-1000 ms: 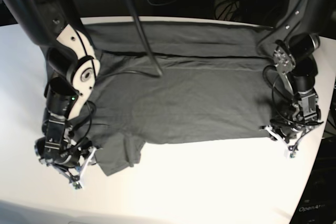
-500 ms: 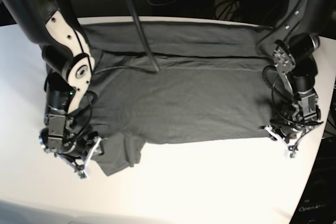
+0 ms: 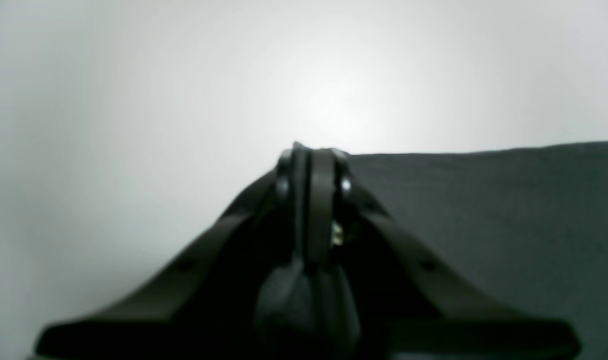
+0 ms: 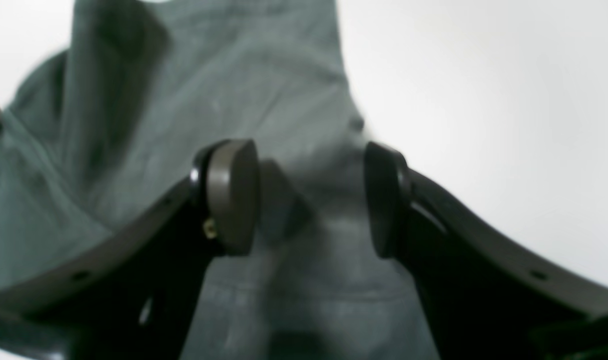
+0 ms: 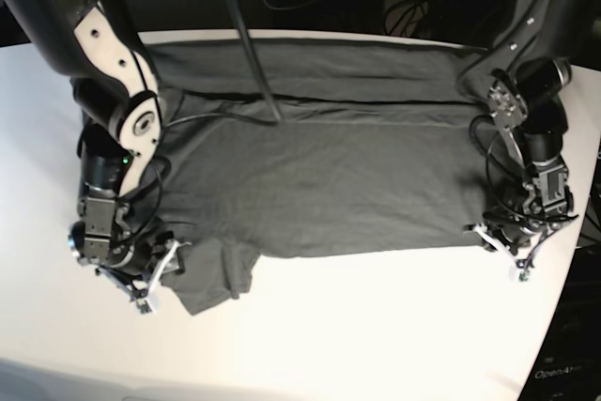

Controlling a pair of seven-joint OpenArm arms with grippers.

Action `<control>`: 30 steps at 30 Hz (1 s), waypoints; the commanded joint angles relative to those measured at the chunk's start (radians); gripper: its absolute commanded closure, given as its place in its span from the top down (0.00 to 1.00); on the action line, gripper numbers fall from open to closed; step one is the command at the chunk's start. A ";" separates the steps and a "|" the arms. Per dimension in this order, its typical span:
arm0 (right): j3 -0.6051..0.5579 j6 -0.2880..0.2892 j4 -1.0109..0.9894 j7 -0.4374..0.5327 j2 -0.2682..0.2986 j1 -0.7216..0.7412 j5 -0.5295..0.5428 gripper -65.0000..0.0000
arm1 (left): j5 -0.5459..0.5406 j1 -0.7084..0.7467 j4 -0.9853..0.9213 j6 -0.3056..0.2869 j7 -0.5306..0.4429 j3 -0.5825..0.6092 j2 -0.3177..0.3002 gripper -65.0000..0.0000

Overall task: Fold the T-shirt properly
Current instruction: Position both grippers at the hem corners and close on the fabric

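So the white table (image 5: pixel 376 326) has the T-shirt (image 5: pixel 329 176) spread out flat across most of the far half, dark charcoal, with a fold line running across near the back edge and one sleeve (image 5: pixel 216 279) sticking out toward the front on the base view's left side. The right gripper (image 5: pixel 155 279) is down at that sleeve, right at its outer edge — in the right wrist view its pads (image 4: pixel 232 195) stand clearly apart with wrinkly grey fabric lying between and beyond them, nothing pinched. Over at the other end, the left gripper (image 5: pixel 507 251) sits at the shirt's near corner, and its fingers are pressed together — in the left wrist view the shirt's edge runs off to one side right beside the tips, bare table ahead.
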 commanded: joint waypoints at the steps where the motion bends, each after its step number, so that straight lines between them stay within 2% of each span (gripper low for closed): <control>1: -0.005 -0.001 0.011 0.022 0.005 0.030 0.012 0.51 | 0.026 -0.006 -0.002 -0.004 0.052 0.001 -0.002 0.04; 5: -0.003 -0.001 0.011 0.022 0.004 0.014 0.012 0.48 | 0.026 -0.006 -0.002 -0.004 0.052 0.001 -0.002 0.04; 10: -0.003 -0.001 0.011 0.023 0.004 0.005 0.012 0.27 | 0.026 -0.006 -0.002 -0.004 0.052 0.001 0.013 0.04; 13: -0.003 -0.001 0.011 0.023 0.004 0.005 0.012 0.19 | 0.026 -0.006 -0.002 -0.004 0.052 0.001 0.014 0.04; 24: -0.006 -0.001 0.011 0.023 0.008 0.011 0.012 0.18 | 0.026 -0.006 -0.002 -0.004 0.052 0.001 0.016 0.04; 30: -0.059 -0.001 0.014 0.023 0.008 0.011 0.011 0.19 | 0.026 -0.006 -0.002 -0.004 0.052 0.003 0.016 0.04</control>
